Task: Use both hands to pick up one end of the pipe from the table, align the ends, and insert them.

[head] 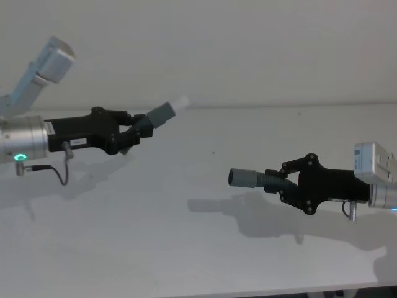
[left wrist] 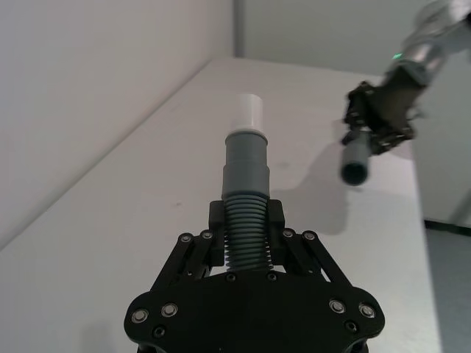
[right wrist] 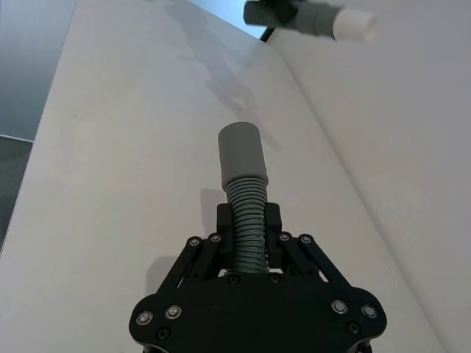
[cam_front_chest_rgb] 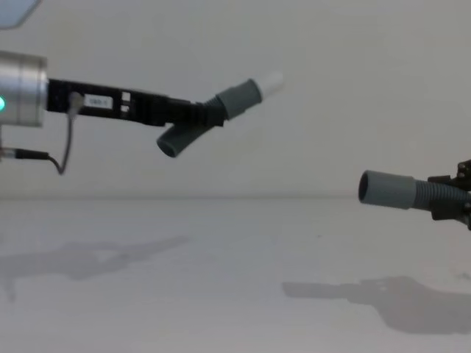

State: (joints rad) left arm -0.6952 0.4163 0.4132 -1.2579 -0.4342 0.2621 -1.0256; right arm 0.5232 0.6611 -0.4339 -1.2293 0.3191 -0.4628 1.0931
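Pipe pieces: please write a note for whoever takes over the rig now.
Left gripper: shut on the dark grey ribbed hose piece with a white plug tip, high, tip tilted upward.
Right gripper: shut on the dark grey ribbed hose piece with a hollow socket cuff, lower, facing left.
Done: both pieces are off the plain white table.
To do: align them, now well apart, and insert.

The left black angular gripper [head: 139,127], on a silver cylindrical wrist [head: 23,140], is hovering raised with fingers clamped; the right black angular gripper [head: 274,180] is hovering lower, likewise clamped.
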